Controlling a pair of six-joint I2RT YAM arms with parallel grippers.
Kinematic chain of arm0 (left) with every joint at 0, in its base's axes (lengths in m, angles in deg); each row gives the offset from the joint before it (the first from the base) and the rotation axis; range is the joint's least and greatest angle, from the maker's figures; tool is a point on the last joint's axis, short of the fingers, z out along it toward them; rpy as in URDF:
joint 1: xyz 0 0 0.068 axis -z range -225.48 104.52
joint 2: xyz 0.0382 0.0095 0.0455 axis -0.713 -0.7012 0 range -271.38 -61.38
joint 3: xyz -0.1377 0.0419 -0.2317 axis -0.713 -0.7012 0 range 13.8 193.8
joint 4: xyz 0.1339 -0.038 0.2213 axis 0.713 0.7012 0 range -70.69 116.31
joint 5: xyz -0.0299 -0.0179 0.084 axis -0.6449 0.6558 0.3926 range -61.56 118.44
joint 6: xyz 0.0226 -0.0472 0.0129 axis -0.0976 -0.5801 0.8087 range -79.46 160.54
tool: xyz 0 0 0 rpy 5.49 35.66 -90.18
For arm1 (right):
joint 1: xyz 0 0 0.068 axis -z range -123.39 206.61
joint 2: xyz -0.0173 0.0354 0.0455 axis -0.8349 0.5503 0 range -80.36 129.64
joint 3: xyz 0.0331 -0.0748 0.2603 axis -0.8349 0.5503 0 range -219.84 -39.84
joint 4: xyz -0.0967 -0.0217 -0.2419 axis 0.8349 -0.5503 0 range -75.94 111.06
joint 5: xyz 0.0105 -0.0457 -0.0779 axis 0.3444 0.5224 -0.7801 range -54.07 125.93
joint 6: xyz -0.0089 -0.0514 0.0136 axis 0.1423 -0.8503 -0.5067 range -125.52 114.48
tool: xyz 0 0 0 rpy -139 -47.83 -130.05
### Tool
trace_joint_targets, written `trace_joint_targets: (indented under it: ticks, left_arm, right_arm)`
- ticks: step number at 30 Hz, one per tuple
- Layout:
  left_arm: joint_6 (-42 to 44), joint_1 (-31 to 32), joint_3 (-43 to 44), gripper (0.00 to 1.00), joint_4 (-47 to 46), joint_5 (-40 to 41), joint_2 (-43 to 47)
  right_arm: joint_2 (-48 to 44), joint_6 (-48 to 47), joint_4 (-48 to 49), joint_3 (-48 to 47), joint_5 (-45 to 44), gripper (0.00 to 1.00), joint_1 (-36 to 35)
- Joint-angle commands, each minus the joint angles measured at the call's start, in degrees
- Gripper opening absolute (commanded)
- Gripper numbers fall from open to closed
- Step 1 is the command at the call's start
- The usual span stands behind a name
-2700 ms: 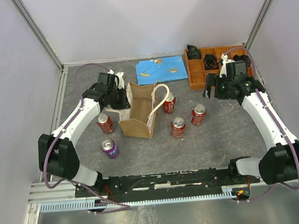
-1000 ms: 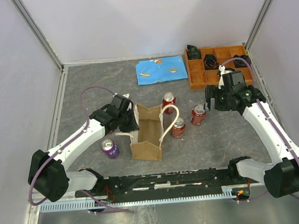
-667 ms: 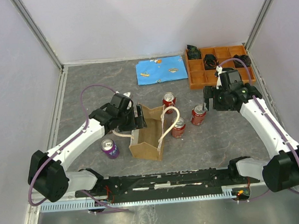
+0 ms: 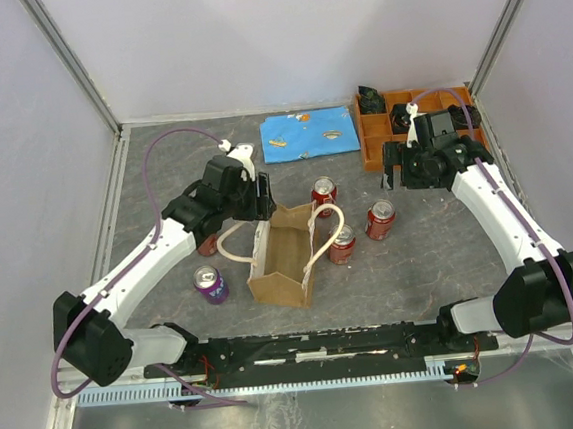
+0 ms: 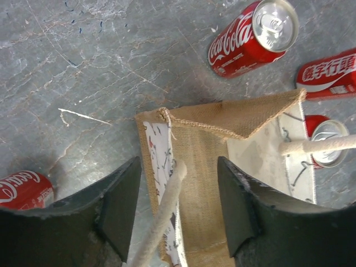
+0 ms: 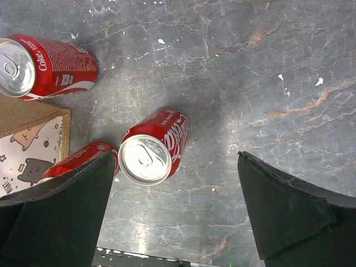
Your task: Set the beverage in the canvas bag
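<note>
Top external high at 6 o'clock behind arm bases (image 4: 162,341), tilted down over grey marbled table (image 4: 421,263), left wrist close, looking down into tan-and-cream canvas bag (image 5: 200,150), right wrist close above red soda cans (image 6: 153,150), sharing bag corner at 8 o'clock.

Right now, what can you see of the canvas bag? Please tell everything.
The canvas bag is a small boxy tote standing upright on the grey table, mouth open. Its sides look like tan burlap; its faces are cream, printed with small dark cats. Two cream rope handles loop up, one from each face. No can shows inside. The left claw hangs open over its far end, one handle passing between its jaws. A red can stands close by its right face; contact cannot be judged.
</note>
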Motion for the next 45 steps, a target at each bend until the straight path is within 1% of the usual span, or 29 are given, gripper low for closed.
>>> trace_joint_targets:
  ticks: [1, 3, 6, 8, 9, 10, 11, 12, 13, 14, 15, 19, 24, 25, 26, 27, 28, 30, 33, 35, 36, 37, 41, 43, 45]
  left_arm:
    - [6.2, -0.2, -2.7, 0.58, -4.9, 1.9, 0.1]
    - [6.7, -0.1, -3.7, 0.5, -6.6, 2.3, -0.3]
    - [6.7, -0.2, -4.7, 0.47, -8.5, 2.4, -1.1]
    - [6.4, -0.2, -5.2, 0.44, -9.3, 2.2, -1.5]
    - [6.2, -0.2, -5.4, 0.4, -9.5, 2.1, -1.5]
    - [6.0, -0.2, -5.5, 0.34, -9.4, 2.1, -1.4]
    - [5.8, -0.2, -5.7, 0.23, -9.0, 2.3, -1.1]
    - [5.4, -0.2, -5.9, 0.18, -8.6, 2.6, -0.7]
    - [5.0, -0.2, -6.3, 0.11, -8.1, 3.2, -0.1]
    - [4.4, -0.2, -6.9, 0.07, -7.7, 3.8, 0.7]
    - [3.4, -0.2, -7.7, 0.06, -7.4, 4.3, 1.4]
    - [1.1, -0.5, -11.6, 0.05, -6.0, 3.9, 4.5]
    - [-0.3, -1.6, -13.2, 0.05, -4.6, 3.5, 6.6]
    - [-0.5, -1.9, -13.3, 0.06, -4.7, 3.5, 6.7]
    - [-0.6, -2.2, -13.2, 0.11, -4.9, 3.4, 6.8]
    - [-0.4, -2.5, -12.8, 0.2, -5.1, 3.3, 6.7]
    - [0.3, -2.9, -12.0, 0.33, -5.5, 3.2, 6.6]
    - [2.3, -3.7, -9.7, 0.62, -5.6, 3.6, 6.4]
    - [5.6, -5.1, -4.8, 0.81, -5.4, 4.3, 6.4]
    - [6.9, -6.6, -1.3, 0.92, -5.0, 3.2, 6.5]
    - [7.2, -7.8, 0.3, 0.98, -4.6, 1.7, 6.4]
    - [6.9, -9.4, 2.0, 1.0, -4.0, 0.6, 6.2]
    - [5.0, -18.1, 5.9, 0.99, -1.3, -3.7, 4.9]
    - [6.2, -21.5, 6.6, 0.99, 1.4, -3.5, 4.3]
    - [9.1, -23.3, 6.8, 0.99, 5.4, -2.8, 4.0]
  right_arm:
    - [-0.5, -0.8, 2.3, -1.9, 0.4, 0.99, -0.2]
    - [-0.6, -0.7, 2.6, -1.5, 0.4, 0.99, -0.2]
    - [-0.6, -0.5, 2.8, -1.3, 0.7, 0.99, -0.2]
    - [-0.6, -0.3, 2.8, -1.3, 0.9, 0.99, -0.2]
    - [-0.7, -0.2, 2.8, -1.3, 0.9, 0.99, -0.2]
    - [-0.8, -0.2, 2.8, -1.2, 1.0, 0.99, -0.2]
    - [-0.9, -0.3, 2.7, -1.2, 0.9, 0.99, -0.3]
    - [-1.0, -0.3, 2.7, -1.1, 1.0, 0.99, -0.3]
    - [-1.2, -0.5, 2.6, -1.1, 0.9, 0.99, -0.3]
    - [-1.2, -0.6, 2.4, -0.9, 0.8, 0.99, -0.3]
    - [-1.2, -0.7, 2.4, -0.7, 0.7, 0.99, -0.3]
    - [-1.1, -0.7, 2.2, -0.3, 0.7, 0.99, -0.3]
    - [-1.1, -0.5, 2.2, -0.2, 0.8, 0.99, -0.5]
    - [-1.1, -0.4, 2.2, -0.1, 0.8, 0.99, -0.5]
    - [-1.1, -0.3, 2.2, 0.1, 0.8, 0.99, -0.6]
    - [-1.2, -0.2, 2.2, 0.2, 0.8, 0.99, -0.6]
    - [-1.3, -0.1, 2.3, 0.3, 0.7, 0.99, -0.7]
    - [-1.7, 0.1, 2.5, 0.7, 0.7, 0.99, -0.9]
    - [-2.0, 0.4, 2.7, 1.1, 0.6, 0.99, -1.1]
    - [-2.1, 0.5, 2.8, 0.8, 0.5, 0.99, -1.1]
    - [-2.1, 0.5, 2.8, 0.5, 0.3, 0.99, -1.1]
    - [-2.2, 0.5, 2.8, 0.2, 0.1, 0.99, -1.1]
    - [-2.0, 0.2, 2.3, -1.2, -0.9, 0.99, -1.1]
    - [-1.8, -0.1, 1.8, -1.8, -1.3, 0.99, -1.1]
    - [-1.7, -0.1, 1.4, -2.0, -1.3, 0.99, -1.1]
